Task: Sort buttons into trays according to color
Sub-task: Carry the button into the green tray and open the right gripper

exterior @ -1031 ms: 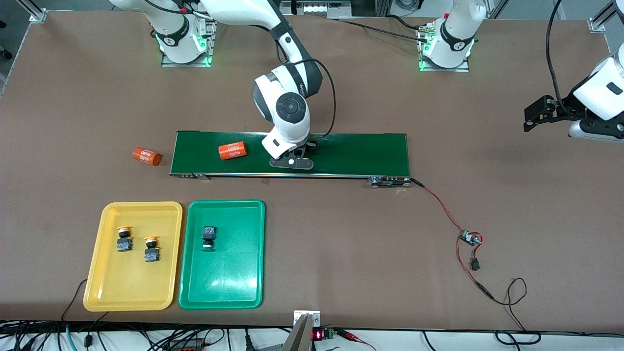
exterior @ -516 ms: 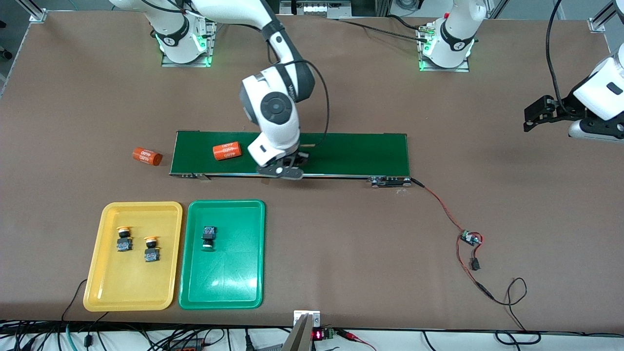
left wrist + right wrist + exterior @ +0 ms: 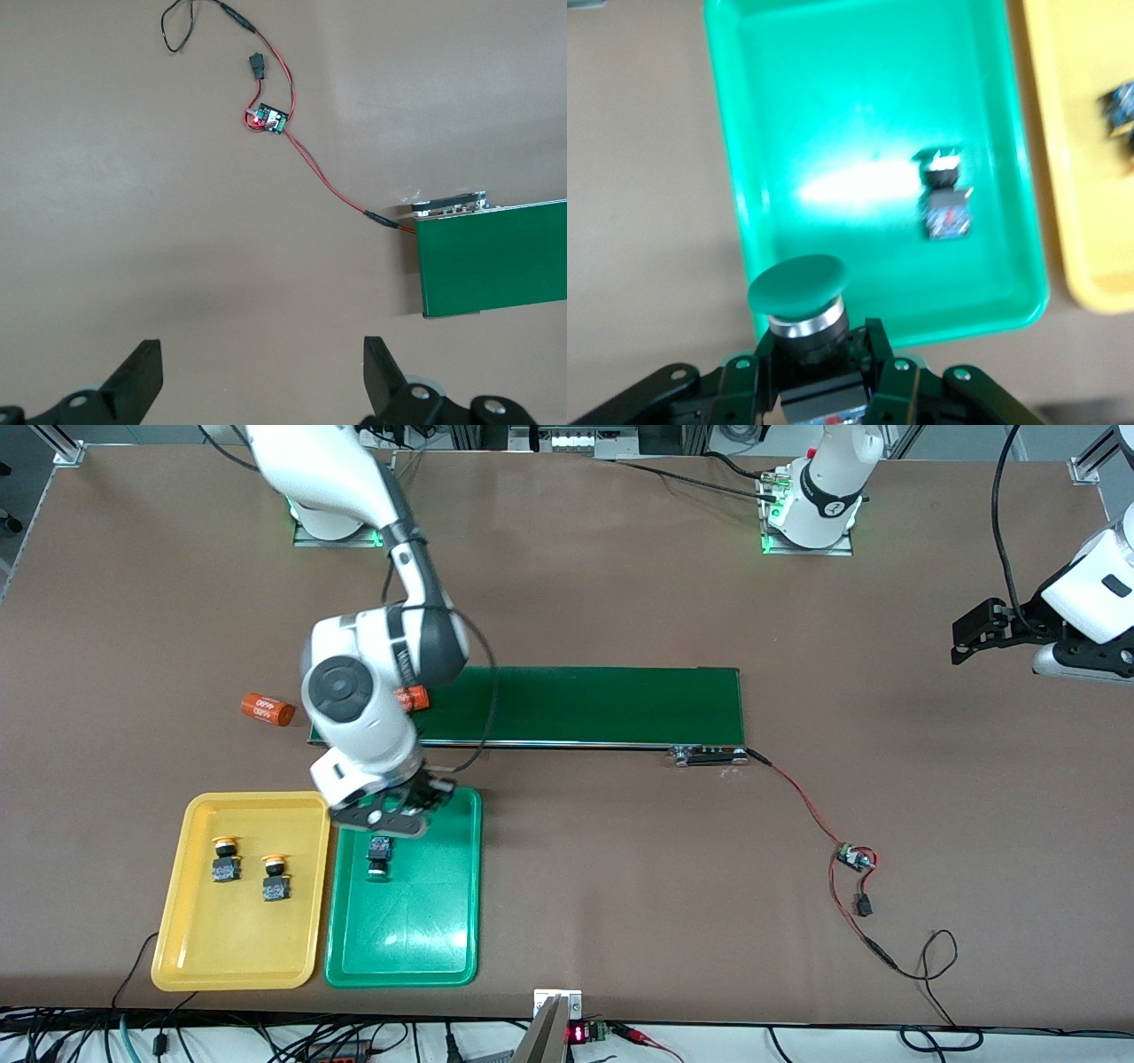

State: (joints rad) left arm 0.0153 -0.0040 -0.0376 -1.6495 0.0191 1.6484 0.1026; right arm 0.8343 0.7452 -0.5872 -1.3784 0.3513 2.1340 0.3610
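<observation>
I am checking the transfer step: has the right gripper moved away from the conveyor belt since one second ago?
Yes. The right gripper, shut on a green button, has left the conveyor belt and come nearer the front camera, now over the green tray.

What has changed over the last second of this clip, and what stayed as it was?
The right gripper, shut on a green button, swung off the conveyor belt to above the green tray's belt-side edge. The orange cylinder on the belt rode toward the right arm's end. Unchanged: two yellow buttons in the yellow tray, one green button in the green tray, the left gripper waiting open.
</observation>
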